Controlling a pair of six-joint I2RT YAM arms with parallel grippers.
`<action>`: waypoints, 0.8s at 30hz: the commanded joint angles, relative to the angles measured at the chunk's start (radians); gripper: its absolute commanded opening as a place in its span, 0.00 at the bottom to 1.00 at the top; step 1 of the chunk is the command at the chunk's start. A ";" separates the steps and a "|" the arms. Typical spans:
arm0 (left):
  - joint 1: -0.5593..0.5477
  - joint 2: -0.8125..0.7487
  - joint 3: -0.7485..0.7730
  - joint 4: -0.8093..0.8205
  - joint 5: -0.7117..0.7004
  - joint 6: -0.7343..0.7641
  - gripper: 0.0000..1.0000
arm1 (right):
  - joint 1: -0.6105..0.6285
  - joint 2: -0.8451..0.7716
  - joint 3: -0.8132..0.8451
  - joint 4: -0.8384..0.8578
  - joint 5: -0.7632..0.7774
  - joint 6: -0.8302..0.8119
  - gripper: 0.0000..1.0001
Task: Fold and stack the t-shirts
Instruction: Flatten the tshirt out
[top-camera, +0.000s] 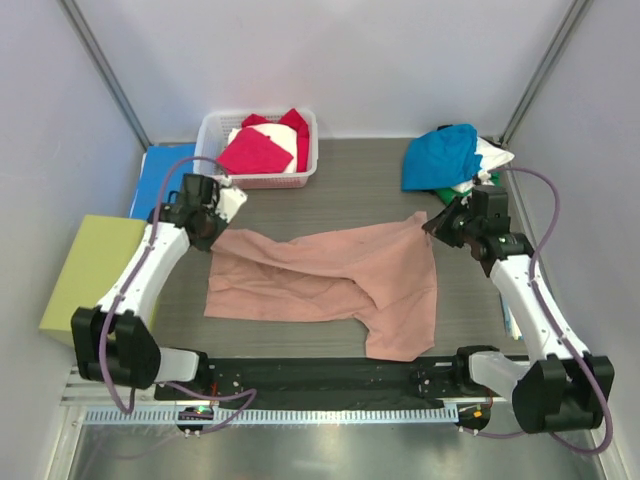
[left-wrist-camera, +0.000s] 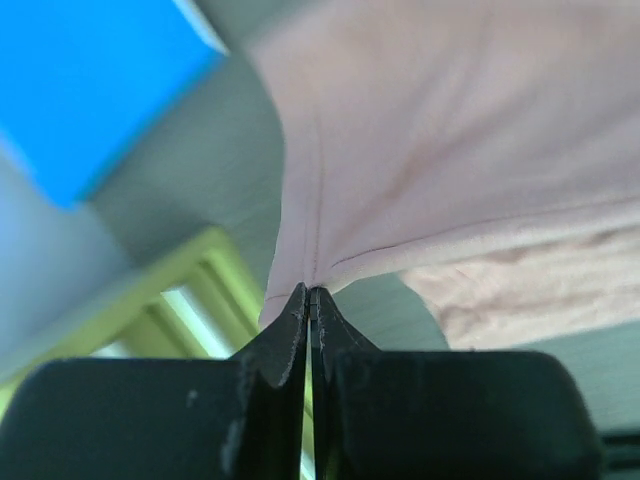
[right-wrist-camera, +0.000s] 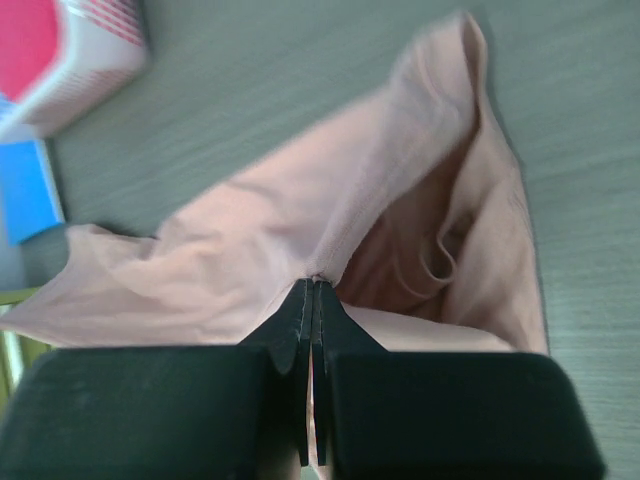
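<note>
Top external: pink t-shirt (top-camera: 330, 275) is clamped by left gripper (top-camera: 216, 232) and right gripper (top-camera: 431, 222). Judged limp, it is best held at hems

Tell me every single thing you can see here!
pink t-shirt: 1, dusty pink, spread mid-table
magenta t-shirt: 1, magenta, in the basket
white cloth: 2, white, one in the basket, one in the back-right pile
blue t-shirt: 1, teal-blue, top of the back-right pile
green cloth: 1, green, mostly hidden under the blue one
basket: 1, white, back left
folder: 1, blue, left edge
box: 1, yellow-green, near left
table: 1, grey
left gripper: black, shut on a pink t-shirt corner
right gripper: black, shut on another corner
</note>
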 joint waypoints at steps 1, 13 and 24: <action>0.020 -0.173 0.180 0.008 -0.056 -0.068 0.00 | 0.005 -0.153 0.121 0.022 -0.027 -0.010 0.01; 0.030 -0.417 0.585 -0.297 -0.030 -0.057 0.00 | 0.025 -0.570 0.328 -0.188 -0.027 0.031 0.01; 0.030 -0.529 0.910 -0.337 -0.131 -0.023 0.00 | 0.023 -0.568 0.914 -0.334 -0.016 0.028 0.01</action>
